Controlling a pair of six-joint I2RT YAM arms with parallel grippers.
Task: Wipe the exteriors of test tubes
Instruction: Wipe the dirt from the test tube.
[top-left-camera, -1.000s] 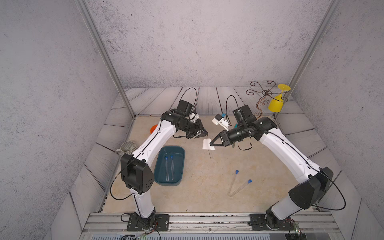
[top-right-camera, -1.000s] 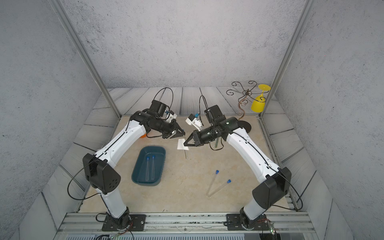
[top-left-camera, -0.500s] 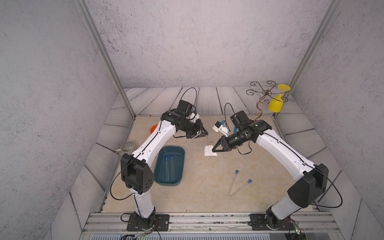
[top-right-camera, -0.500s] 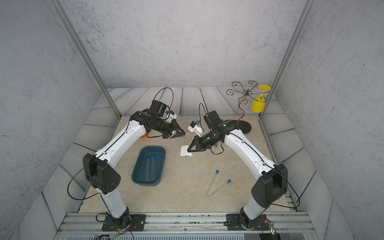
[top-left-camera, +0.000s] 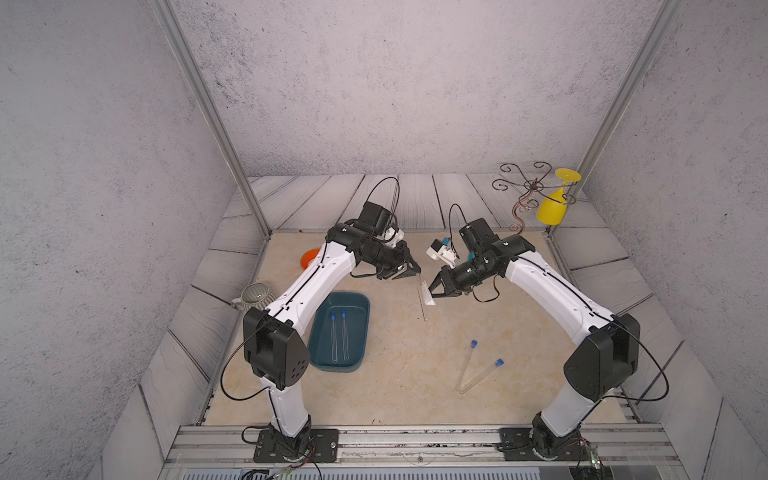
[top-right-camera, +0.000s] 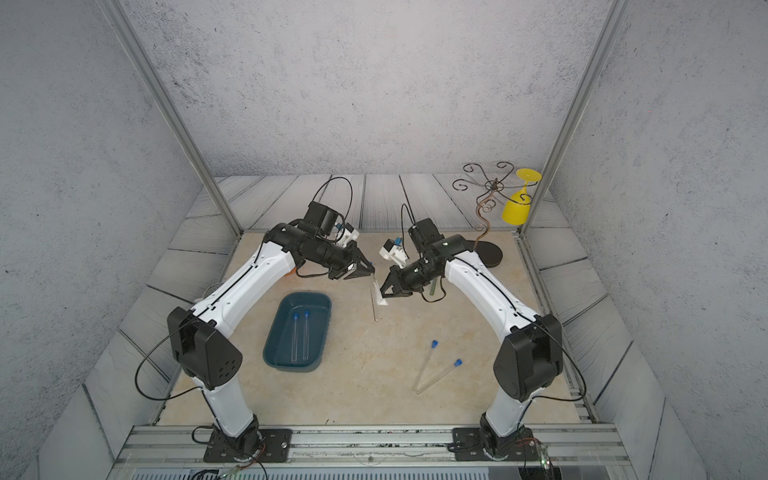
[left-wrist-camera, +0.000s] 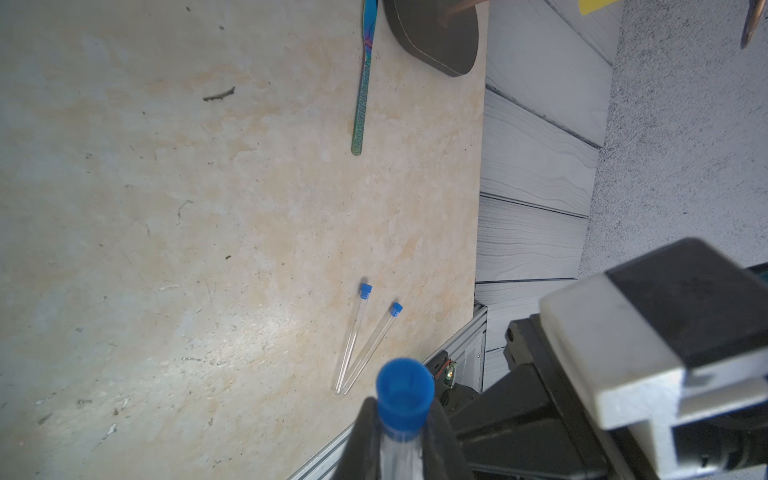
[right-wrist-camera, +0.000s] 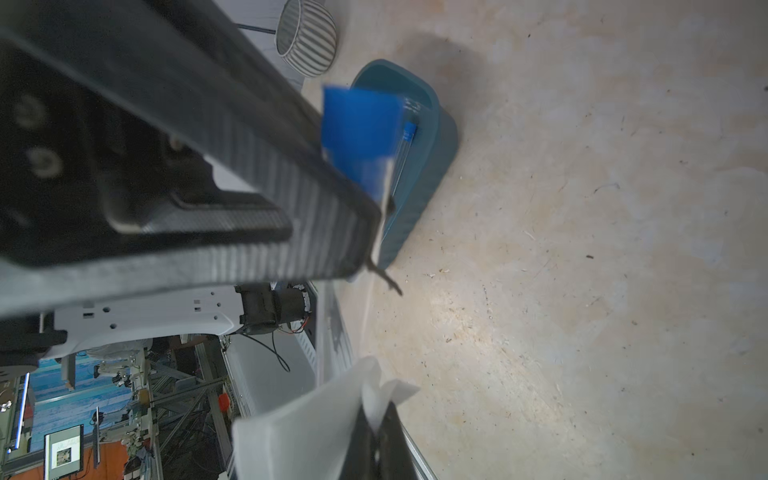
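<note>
- Clamping its blue cap (left-wrist-camera: 404, 392), my left gripper (top-left-camera: 414, 274) held 1 test tube (top-left-camera: 424, 311) hanging below it.
- My right gripper (top-left-camera: 432, 294) pinched a white wipe (right-wrist-camera: 311, 428) just beside that tube.

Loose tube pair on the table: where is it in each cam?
In both top views: loose tube pair lying right of centre, toward the front.
Left wrist: lying beyond the held tube and its blue cap.
Right wrist: not in it.
Shared landmark: held tube, in all four.
</note>
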